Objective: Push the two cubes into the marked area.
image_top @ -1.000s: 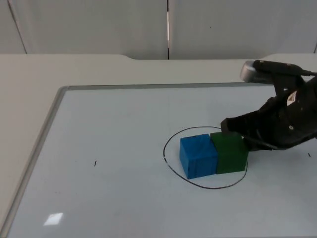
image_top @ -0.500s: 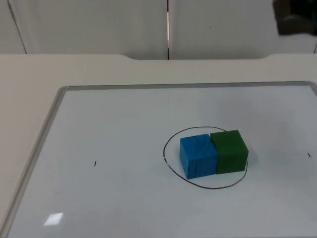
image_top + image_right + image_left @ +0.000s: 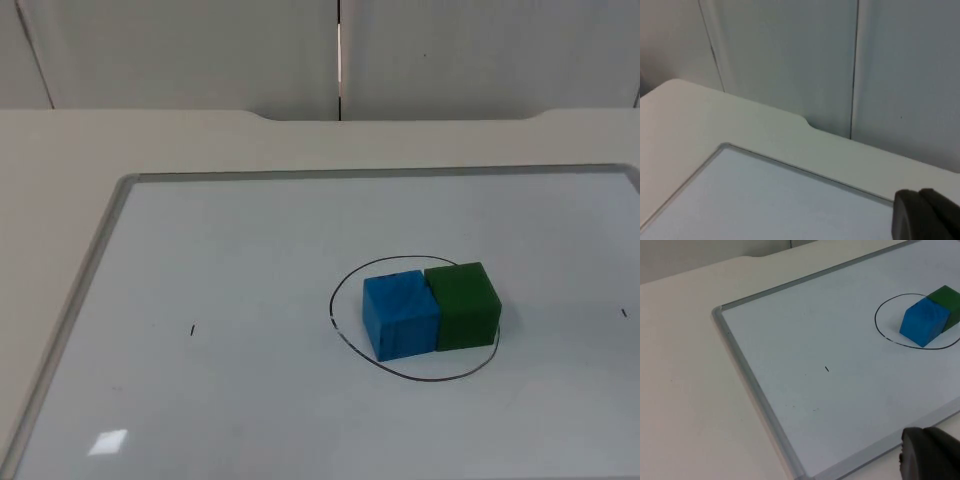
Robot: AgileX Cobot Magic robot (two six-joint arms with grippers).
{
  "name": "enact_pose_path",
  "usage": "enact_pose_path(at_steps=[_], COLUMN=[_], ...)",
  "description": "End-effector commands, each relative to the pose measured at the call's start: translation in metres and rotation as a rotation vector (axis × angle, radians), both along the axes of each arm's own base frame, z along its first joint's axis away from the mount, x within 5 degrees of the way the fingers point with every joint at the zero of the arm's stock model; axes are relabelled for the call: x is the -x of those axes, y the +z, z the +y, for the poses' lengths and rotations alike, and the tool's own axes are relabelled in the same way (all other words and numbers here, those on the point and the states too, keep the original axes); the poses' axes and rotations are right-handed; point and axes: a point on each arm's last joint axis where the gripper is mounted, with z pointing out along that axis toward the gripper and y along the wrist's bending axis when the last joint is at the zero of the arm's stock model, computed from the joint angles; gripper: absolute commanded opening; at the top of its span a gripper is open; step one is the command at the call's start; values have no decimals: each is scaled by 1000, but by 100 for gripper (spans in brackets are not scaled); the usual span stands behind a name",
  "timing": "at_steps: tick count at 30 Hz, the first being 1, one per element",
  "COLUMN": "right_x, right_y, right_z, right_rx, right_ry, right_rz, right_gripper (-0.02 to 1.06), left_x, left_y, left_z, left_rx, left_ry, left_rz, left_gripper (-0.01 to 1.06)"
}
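I see the 2 cubes, blue cube (image 3: 400, 316) touching green cube (image 3: 463, 304), inside the drawn ring (image 3: 345, 345) on the whiteboard (image 3: 200, 260). Both grippers are shut.

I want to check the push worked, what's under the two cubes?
The blue cube and green cube sit touching on the whiteboard, inside the drawn black oval. The green cube's far edge hides part of that line.
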Motion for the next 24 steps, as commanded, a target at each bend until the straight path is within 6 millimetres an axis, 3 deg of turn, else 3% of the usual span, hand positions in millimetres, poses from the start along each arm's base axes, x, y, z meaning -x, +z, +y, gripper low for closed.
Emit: enact_pose_path(at_steps=[1,11,24], right_x=[10,65,110], right_y=[1,-25,-58], right_z=[-4,-31,-54], right_rx=[28,3,27], right_ry=[14,13,10], right_rz=[-22,-63,-7], right_gripper=[0,0,0], left_x=[0,0,0], left_y=[-1,-1,-1], left_z=[1,1,1], left_rx=[-3,-3,-3], left_ry=[3,3,3], left_rz=[-11,-11,-11], left_gripper=[0,0,0])
